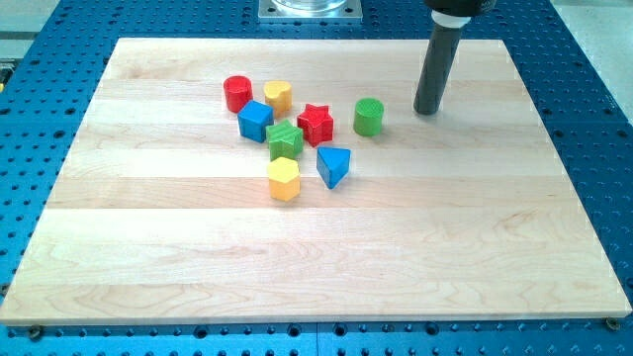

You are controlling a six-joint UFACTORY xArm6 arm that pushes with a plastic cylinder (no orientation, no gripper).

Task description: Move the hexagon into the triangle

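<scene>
The yellow hexagon lies on the wooden board just left of the blue triangle, with a small gap between them. My tip rests on the board at the upper right, to the right of the green cylinder and well away from the hexagon and the triangle. The rod rises out of the view's top.
A cluster sits above the hexagon: a red cylinder, a yellow block, a blue cube, a green star and a red star. The board lies on a blue perforated table.
</scene>
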